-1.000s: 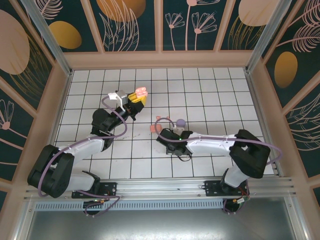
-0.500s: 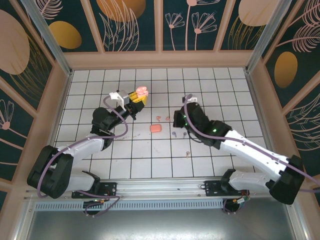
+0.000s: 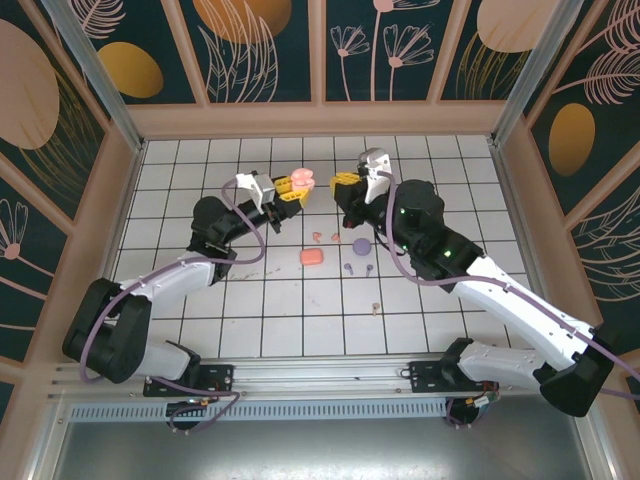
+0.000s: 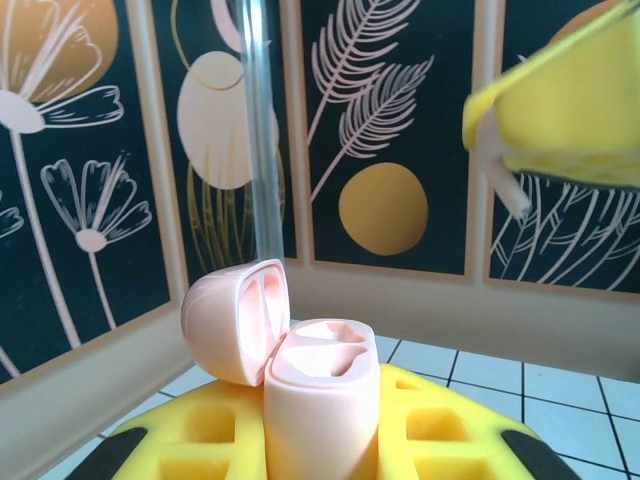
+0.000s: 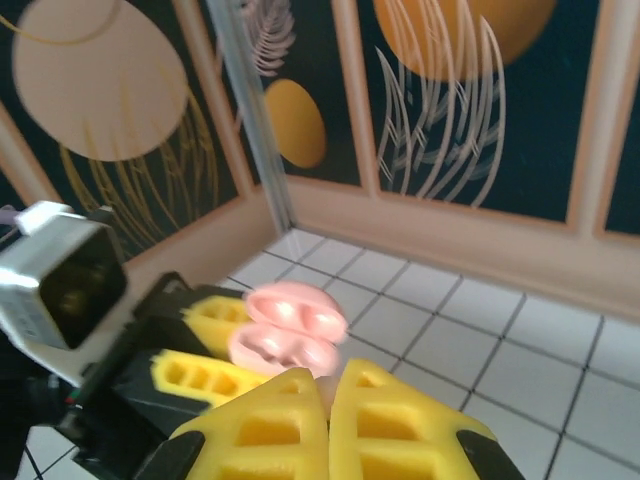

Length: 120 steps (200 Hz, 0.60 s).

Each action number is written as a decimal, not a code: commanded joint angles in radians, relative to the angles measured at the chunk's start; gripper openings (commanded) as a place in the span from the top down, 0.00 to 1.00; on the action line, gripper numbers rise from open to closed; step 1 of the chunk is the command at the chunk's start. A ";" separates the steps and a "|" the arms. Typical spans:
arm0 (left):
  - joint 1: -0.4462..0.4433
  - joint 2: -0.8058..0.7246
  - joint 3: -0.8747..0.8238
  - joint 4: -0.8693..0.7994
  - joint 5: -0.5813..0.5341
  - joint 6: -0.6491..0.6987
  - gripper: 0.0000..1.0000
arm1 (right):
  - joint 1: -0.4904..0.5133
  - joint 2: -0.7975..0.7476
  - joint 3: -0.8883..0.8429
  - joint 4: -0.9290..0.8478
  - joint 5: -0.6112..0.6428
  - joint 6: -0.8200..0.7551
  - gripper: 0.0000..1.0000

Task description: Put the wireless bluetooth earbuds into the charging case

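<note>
So: a lone pale pink stemmed earbud lies nearest on the white tiled table. Two purple earbuds lie beyond it, then two coral-red earbuds. Far centre, left gripper is clamped on the pale pink plastic charging case, lid open. Right gripper, just right of it, is pinched tight on a small pale earbud.

My right claw is up off the near-centre tiles where it sat low a second ago. It now sits far and left, pinching a tiny pale pink stemmed earbud just beside the open pale pink plastic charging case. My left claw has carried that case slightly right. Another small pink bud lies uncovered on the near tiles.
</note>
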<state>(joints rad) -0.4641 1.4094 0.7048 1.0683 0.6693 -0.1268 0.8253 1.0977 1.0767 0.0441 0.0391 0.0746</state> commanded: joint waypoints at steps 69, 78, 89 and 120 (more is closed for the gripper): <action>-0.040 -0.020 0.020 0.022 -0.100 0.295 1.00 | -0.015 0.021 0.020 0.142 -0.184 -0.070 1.00; -0.041 -0.027 0.014 0.032 -0.127 0.321 1.00 | -0.015 0.017 0.013 0.148 -0.192 -0.065 1.00; -0.041 -0.034 0.010 0.037 -0.144 0.337 1.00 | -0.015 0.012 0.007 0.156 -0.200 -0.059 1.00; -0.041 -0.040 0.012 0.044 -0.133 0.338 1.00 | -0.015 0.008 -0.019 0.199 -0.209 -0.046 1.00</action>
<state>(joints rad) -0.5007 1.3972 0.7216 1.0500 0.5621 0.1631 0.8169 1.1286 1.0771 0.1532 -0.1337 0.0097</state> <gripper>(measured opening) 0.213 0.061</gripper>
